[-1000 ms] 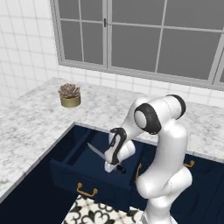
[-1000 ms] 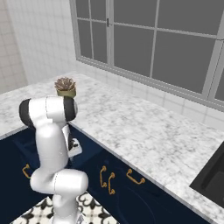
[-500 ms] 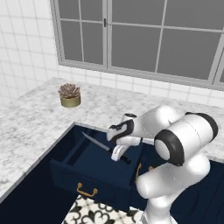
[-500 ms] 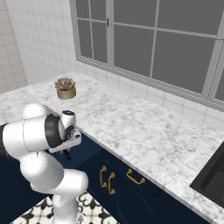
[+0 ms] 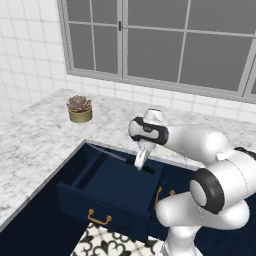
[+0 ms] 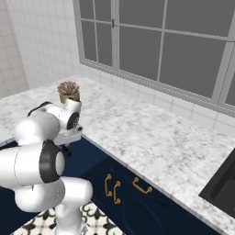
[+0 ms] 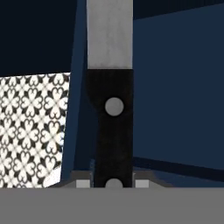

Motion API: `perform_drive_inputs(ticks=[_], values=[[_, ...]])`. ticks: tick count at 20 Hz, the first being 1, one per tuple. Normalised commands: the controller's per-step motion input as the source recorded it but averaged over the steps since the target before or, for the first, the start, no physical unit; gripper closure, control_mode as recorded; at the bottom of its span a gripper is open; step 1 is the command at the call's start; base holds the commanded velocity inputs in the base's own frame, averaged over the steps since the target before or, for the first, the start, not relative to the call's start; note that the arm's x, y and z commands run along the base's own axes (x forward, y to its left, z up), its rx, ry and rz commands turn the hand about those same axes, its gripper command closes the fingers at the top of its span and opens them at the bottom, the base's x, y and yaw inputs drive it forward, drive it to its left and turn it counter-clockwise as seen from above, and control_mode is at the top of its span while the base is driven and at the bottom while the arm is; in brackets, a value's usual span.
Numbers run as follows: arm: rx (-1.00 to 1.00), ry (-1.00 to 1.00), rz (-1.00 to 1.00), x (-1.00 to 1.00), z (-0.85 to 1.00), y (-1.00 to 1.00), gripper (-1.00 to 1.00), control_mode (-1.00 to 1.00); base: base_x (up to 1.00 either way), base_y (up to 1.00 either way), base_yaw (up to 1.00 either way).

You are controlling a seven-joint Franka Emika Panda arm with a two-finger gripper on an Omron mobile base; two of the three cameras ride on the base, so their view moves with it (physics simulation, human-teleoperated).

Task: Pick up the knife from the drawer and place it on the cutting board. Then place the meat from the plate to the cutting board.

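My gripper (image 5: 139,161) hangs over the back of the open navy drawer (image 5: 107,186), shut on the knife (image 5: 115,154). The thin blade points left and slightly up, above the drawer's inside. In the hand view the knife's black handle (image 7: 113,131), with its round rivets, is clamped between the two fingertips (image 7: 83,183), and the grey blade (image 7: 109,35) runs straight up out of the gripper (image 7: 113,183). From the right base view the hand (image 6: 69,134) sits at the counter's edge. The cutting board, the plate and the meat are out of view.
A potted succulent (image 5: 79,108) stands on the marble counter (image 5: 35,145) left of the drawer. The drawer front carries a brass handle (image 5: 99,218). Patterned floor tiles (image 7: 30,127) lie below. A dark sink (image 6: 224,183) is at the far right, beyond more brass-handled fronts (image 6: 114,187).
The arm has swung its elbow to the right and the hand has risen slightly toward the counter edge. The knife in the grip has tipped slightly flatter, pointing left.
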Motion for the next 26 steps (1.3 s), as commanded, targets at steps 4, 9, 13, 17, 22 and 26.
perform_drive_inputs(ticks=[4,9,13,17,22,26], values=[[0.02,0.06,0.06,-0.35,1.00,0.00,1.00,-1.00,0.00,0.00,0.00],[0.00,-0.02,0.00,-0.43,0.70,-0.02,1.00,-1.00,0.00,0.00,0.00],[0.05,0.00,-0.10,-0.20,0.46,-0.14,1.00,-1.00,0.00,0.00,0.00],[0.00,0.00,-0.07,-0.27,0.39,-0.05,1.00,-1.00,0.00,0.00,0.00],[0.00,-0.01,0.00,-0.25,0.08,0.00,1.00,1.00,-0.04,0.00,0.00],[0.00,0.00,0.00,0.00,0.00,0.00,1.00,1.00,-0.06,0.00,0.03]])
